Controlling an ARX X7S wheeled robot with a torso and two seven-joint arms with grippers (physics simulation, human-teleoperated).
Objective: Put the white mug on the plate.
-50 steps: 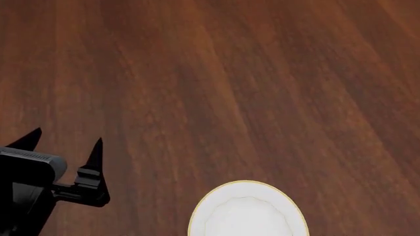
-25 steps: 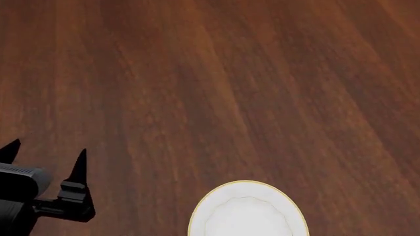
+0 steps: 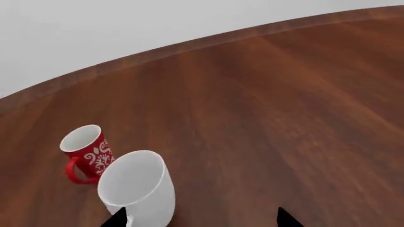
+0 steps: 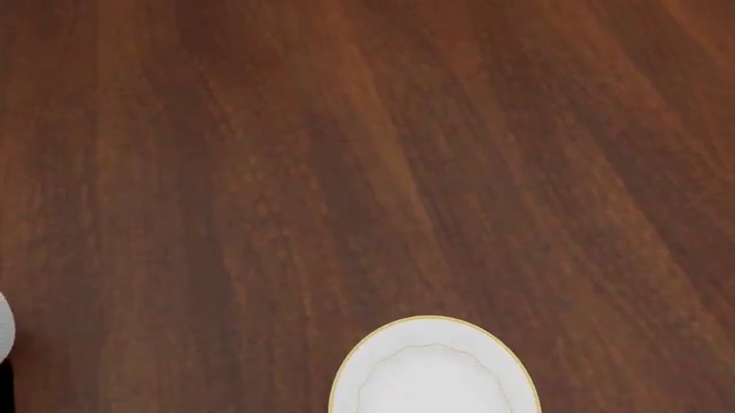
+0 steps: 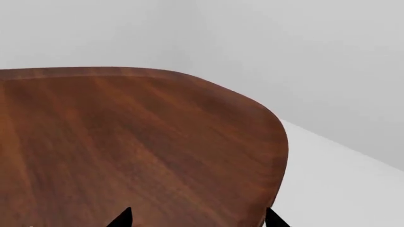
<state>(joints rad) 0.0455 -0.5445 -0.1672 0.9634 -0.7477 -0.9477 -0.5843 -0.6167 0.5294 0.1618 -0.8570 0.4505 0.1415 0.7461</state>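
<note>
The white mug (image 3: 137,188) stands upright on the wooden table in the left wrist view, with the smaller red mug (image 3: 85,152) just behind it. My left gripper (image 3: 202,221) is open, and only its two black fingertips show. One tip overlaps the white mug's near side by the handle; the other is far off over bare wood. The plate (image 4: 431,379), white with a gold rim, lies at the bottom edge of the head view. My right gripper (image 5: 197,220) is open over bare wood with nothing between its tips.
The table's far edge (image 3: 189,45) runs behind the mugs. A rounded table corner (image 5: 271,123) lies ahead of the right gripper, with grey floor beyond. A pale sliver (image 4: 3,323) shows at the head view's left edge.
My left gripper has slid down and left out of the head view, leaving only a black bit at the edge. The plate has not moved.
</note>
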